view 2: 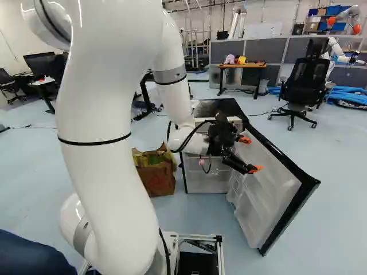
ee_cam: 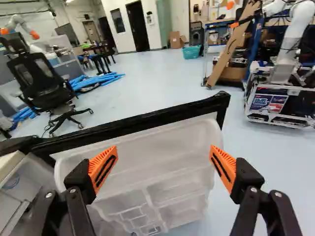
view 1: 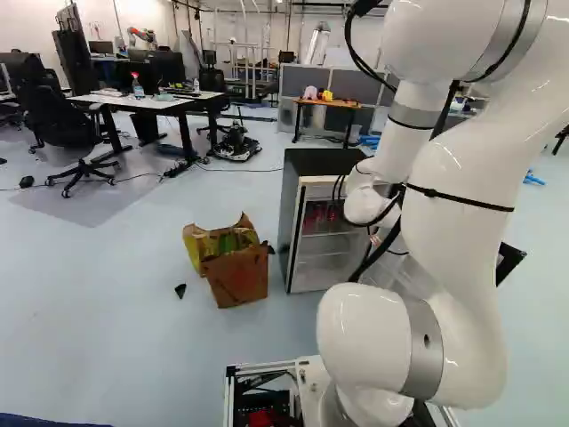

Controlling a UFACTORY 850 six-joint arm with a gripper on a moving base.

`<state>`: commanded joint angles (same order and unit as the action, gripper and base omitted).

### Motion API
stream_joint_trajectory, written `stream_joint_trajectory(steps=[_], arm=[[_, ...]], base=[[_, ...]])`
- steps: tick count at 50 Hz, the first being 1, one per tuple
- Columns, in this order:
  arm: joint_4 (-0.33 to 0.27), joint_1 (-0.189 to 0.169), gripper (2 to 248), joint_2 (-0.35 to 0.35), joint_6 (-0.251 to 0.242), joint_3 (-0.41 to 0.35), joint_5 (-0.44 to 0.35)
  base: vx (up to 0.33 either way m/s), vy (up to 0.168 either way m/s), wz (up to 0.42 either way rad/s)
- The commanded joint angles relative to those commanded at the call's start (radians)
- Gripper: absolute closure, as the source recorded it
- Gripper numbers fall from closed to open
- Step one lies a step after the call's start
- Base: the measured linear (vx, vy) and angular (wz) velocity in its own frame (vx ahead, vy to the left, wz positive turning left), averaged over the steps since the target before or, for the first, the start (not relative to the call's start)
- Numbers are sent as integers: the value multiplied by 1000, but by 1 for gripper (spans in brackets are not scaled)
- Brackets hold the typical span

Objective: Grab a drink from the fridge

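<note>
Running this remotely: my claw [view 2: 250, 154] is open, its orange pads [ee_cam: 103, 168] well apart and nothing gripped. The fridge [view 1: 322, 162] stands to the claw's left, door [view 2: 266, 192] swung wide. In the wrist view the door's translucent inner side fills the space ahead of and between the claw's [ee_cam: 163, 157] fingers; it's moulded with one large upper bin [ee_cam: 157, 147] and smaller compartments [ee_cam: 140, 212] under that. Can't tell if either pad touches it. The fridge's light inner edge shows off beside one finger.

Drink: left base view has small red and dark items [view 1: 317, 214] inside the fridge, on an upper shelf, left of the claw. Likely candidates, too small for me to tell cans from bottles. Lower shelves [view 1: 324, 258] sit below them, pale and partly see-through.

Other containers: a brown paper bag [view 1: 238, 277] stands on the floor left of the fridge, further left and lower than the claw. Top's open, crumpled yellow-green stuff [view 1: 227, 242] inside, can't identify it. Far out ahead of the claw, past the door, there's a turquoise basket [ee_cam: 191, 52] near a cardboard box [ee_cam: 175, 39]; contents of both I can't make out.
</note>
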<state>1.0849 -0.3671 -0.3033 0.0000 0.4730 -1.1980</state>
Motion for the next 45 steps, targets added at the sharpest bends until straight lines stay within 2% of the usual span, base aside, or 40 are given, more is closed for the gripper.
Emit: stream_joint_trajectory(steps=[24,45], arm=[[-252,17,3,10,0,-104,0],[-473,17,3,-37,0,-126,0]], base=[[0,0,0],[0,0,0]])
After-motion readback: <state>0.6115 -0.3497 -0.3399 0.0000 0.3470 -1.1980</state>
